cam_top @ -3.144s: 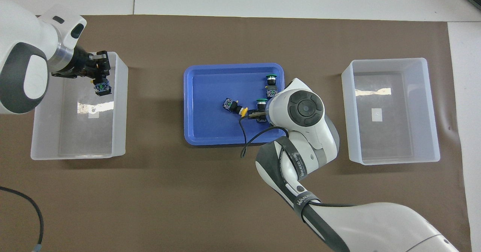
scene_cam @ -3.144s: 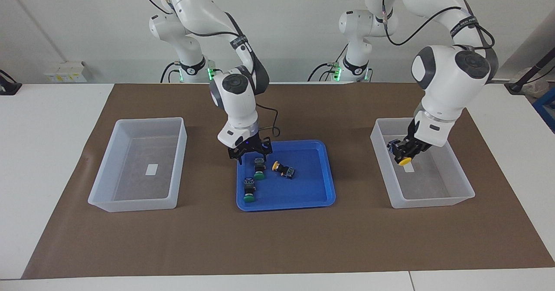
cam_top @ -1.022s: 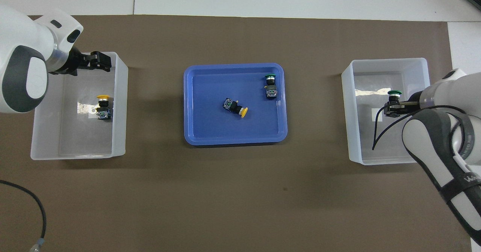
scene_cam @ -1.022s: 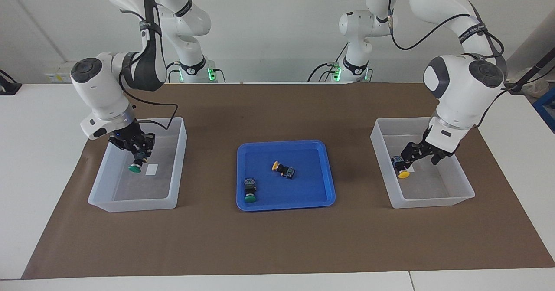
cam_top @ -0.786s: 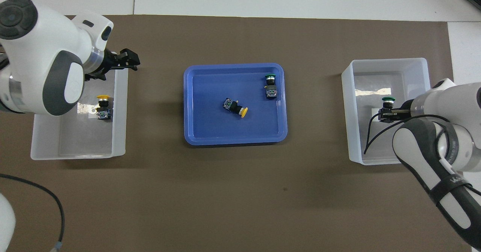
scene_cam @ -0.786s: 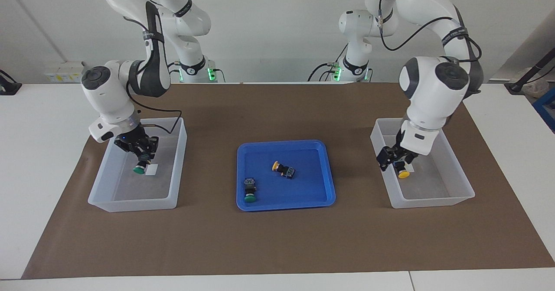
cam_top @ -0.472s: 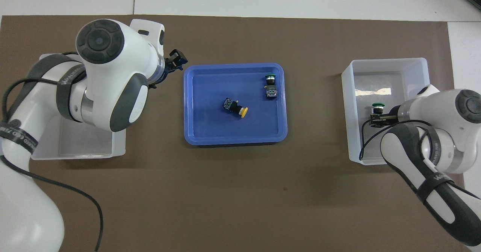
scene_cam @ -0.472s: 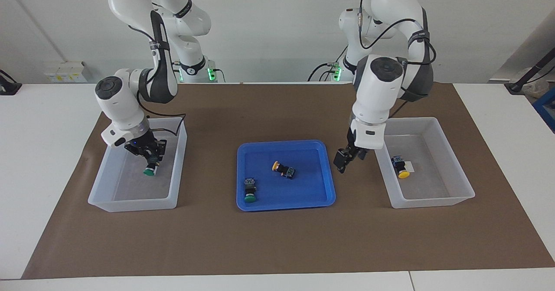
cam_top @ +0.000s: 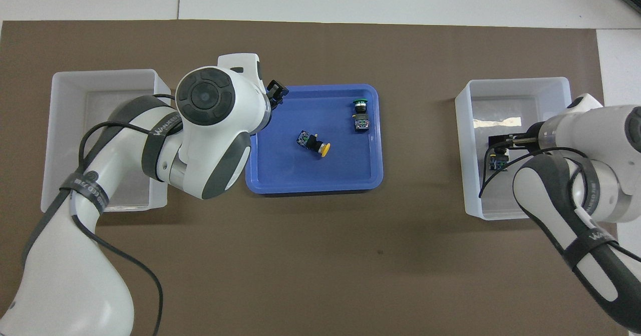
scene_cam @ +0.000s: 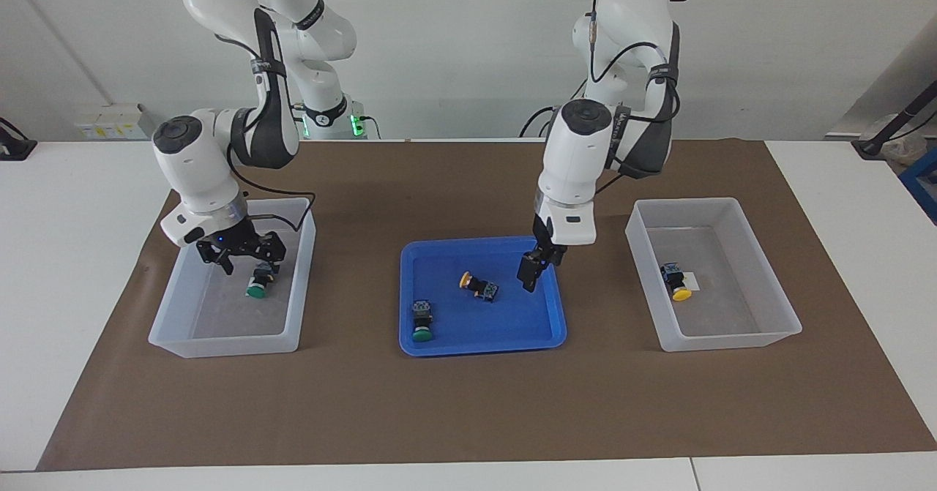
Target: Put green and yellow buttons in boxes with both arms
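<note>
- The right gripper (scene_cam: 241,259) had just opened, dropping a green button (scene_cam: 256,286) in its box (scene_cam: 170,336).
- The left gripper (scene_cam: 528,273), empty, jaws apart, had crossed to the blue tray (scene_cam: 556,330); two buttons remained.

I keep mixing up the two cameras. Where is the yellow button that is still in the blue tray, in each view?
Facing view: yellow button near the middle of the blue tray, cap toward the right arm's end.
Overhead view: yellow button mid-tray.
Shared landmark: the green button in the same tray, farther from the robots.
</note>
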You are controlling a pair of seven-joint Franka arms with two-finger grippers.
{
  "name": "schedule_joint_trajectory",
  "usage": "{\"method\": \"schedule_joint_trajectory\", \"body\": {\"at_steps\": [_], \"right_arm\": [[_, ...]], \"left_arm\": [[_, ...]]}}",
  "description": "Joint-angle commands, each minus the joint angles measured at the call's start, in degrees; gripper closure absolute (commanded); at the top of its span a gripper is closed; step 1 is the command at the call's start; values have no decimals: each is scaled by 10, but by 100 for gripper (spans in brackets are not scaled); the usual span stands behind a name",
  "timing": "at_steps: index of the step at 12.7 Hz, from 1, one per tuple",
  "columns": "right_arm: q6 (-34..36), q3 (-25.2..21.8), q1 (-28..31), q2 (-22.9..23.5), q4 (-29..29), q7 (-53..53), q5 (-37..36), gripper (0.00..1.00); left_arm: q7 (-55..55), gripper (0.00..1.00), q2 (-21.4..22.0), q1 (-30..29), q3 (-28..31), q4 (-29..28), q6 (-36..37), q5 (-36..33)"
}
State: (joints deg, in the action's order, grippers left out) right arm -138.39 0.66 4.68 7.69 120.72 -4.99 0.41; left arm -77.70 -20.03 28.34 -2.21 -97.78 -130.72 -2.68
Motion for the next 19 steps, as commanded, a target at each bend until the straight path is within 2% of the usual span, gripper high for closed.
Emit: {"method": "schedule_joint_trajectory", "body": {"at_steps": [1,3,6,9,10,13,16,17,19], "right_arm": [[12,29,1,4,-53,6,6,0],[32,33,-43,28,-109,43,0,0],[46,32,-95,64,-171,116,-3,0],[78,32,-139,139,-279,187,-4,0],[71,32,-146,162,-297,194,-3,0],[51,32,-179,213,-330,225,-9,0],[31,33,-210,244,-341,281,-64,2],[17,33,-222,247,-335,287,-67,18],[15,32,-228,253,-331,289,-68,21]], "left_arm": [[-102,4,-39,39,9,-12,-60,-9],[-162,4,-41,40,8,-42,-114,-9],[-187,4,-49,46,7,-68,-151,-9],[-234,4,-52,56,7,-89,-201,-9],[-238,4,-55,58,7,-92,-212,-9],[-243,4,-55,70,7,-95,-219,-8],[-243,5,-55,73,7,-115,-251,-8],[-243,5,-55,73,7,-124,-264,-8],[-244,8,-55,73,7,-138,-284,-8]]}}
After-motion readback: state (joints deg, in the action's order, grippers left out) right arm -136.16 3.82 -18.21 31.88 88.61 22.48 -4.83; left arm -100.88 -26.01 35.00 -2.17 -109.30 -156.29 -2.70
